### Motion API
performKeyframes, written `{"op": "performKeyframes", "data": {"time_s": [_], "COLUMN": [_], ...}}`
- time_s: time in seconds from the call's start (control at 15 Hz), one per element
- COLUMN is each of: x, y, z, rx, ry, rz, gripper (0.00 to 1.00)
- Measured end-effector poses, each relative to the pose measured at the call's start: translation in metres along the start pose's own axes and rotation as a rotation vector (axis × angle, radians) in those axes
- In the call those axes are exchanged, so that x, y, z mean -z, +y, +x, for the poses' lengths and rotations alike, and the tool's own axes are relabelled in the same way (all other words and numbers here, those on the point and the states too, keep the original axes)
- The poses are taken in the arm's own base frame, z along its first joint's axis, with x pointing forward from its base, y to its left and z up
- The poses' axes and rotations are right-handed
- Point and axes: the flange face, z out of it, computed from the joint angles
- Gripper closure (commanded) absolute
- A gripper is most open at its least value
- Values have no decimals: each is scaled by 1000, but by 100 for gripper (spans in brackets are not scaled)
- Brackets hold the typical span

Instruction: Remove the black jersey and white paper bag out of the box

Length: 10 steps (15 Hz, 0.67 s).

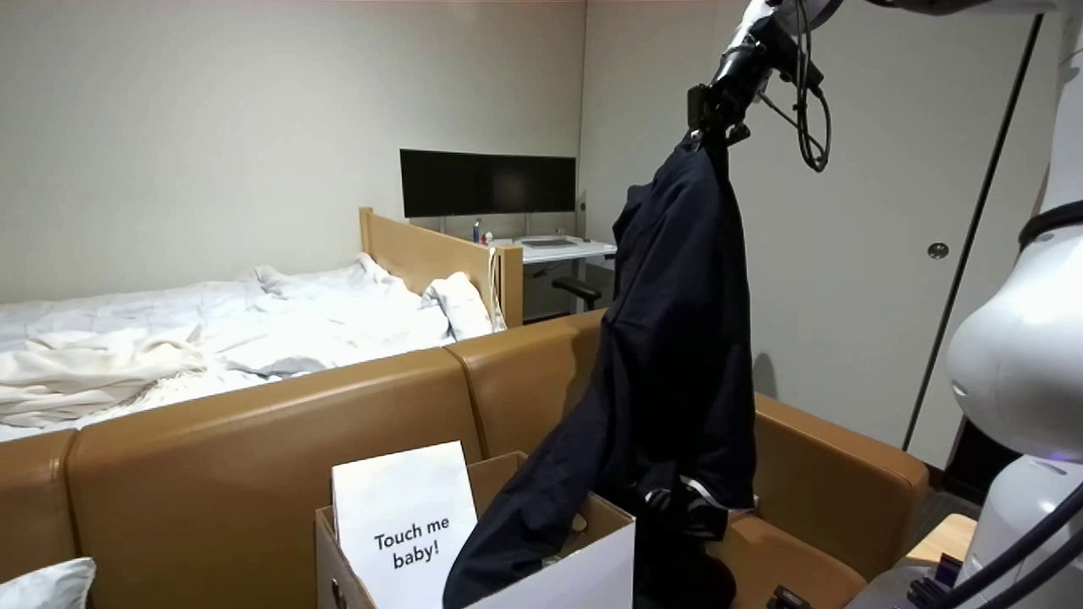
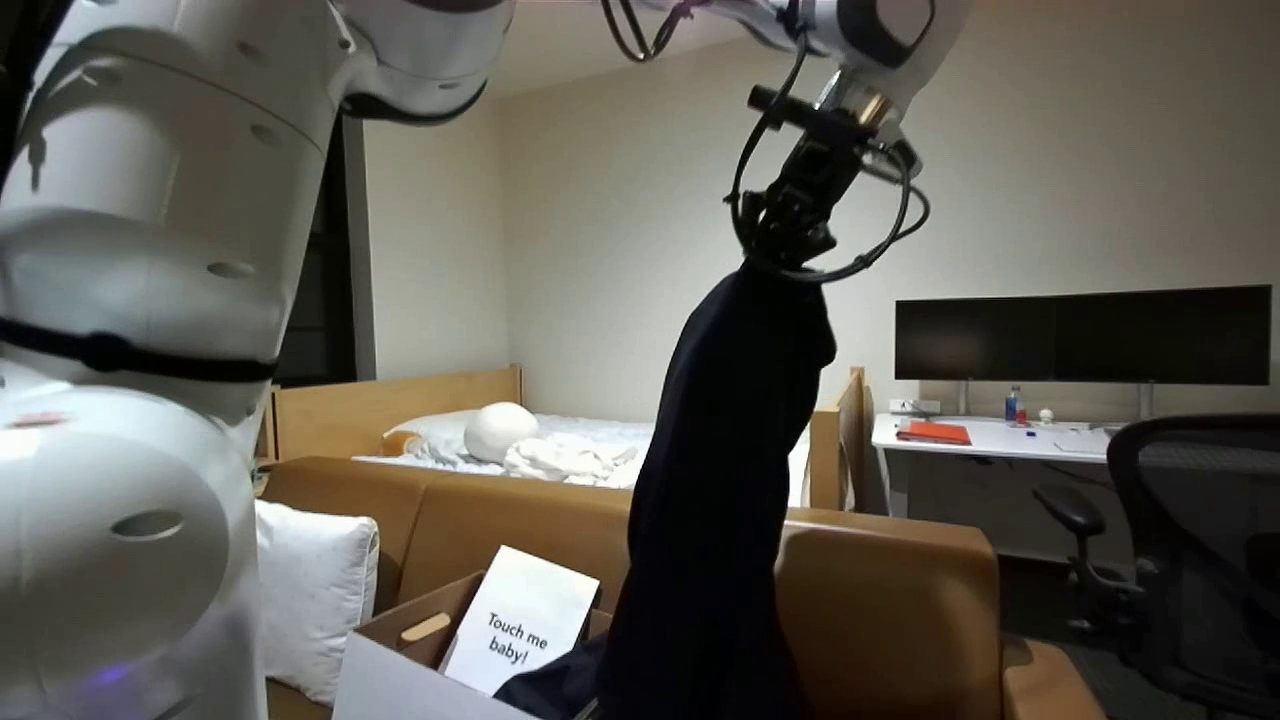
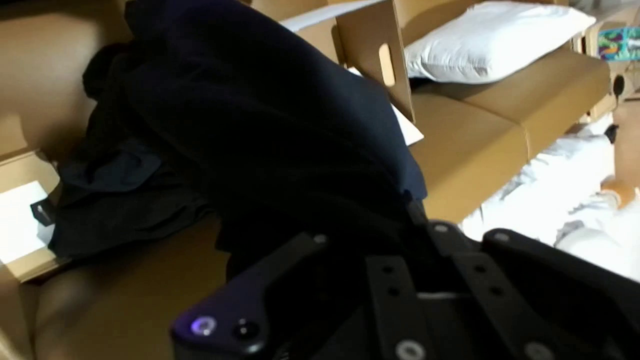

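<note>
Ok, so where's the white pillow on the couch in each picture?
In an exterior view: the white pillow pokes into the bottom left corner, cut off.
In an exterior view: lower left, between the robot arm and the box.
Wrist view: top right, beside the box.
Shared landmark: the black jersey, hanging; white pillow left of it in both exterior views, right in the wrist view.

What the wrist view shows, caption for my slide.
Dark jersey in the gripper, partly hiding the box beside a white pillow.
</note>
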Motion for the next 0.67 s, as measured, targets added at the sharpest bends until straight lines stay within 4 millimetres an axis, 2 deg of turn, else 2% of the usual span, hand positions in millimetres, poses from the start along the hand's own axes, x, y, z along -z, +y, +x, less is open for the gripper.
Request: {"op": "performKeyframes", "data": {"time_s": [0.27, 0.47, 0.67], "x": [88, 149, 204], "y": [9, 22, 45], "z": [-37, -76, -121], "rx": [-96, -188, -297], "ry": [177, 317, 458], "rz": [107, 176, 228], "gripper": [97, 97, 97]}}
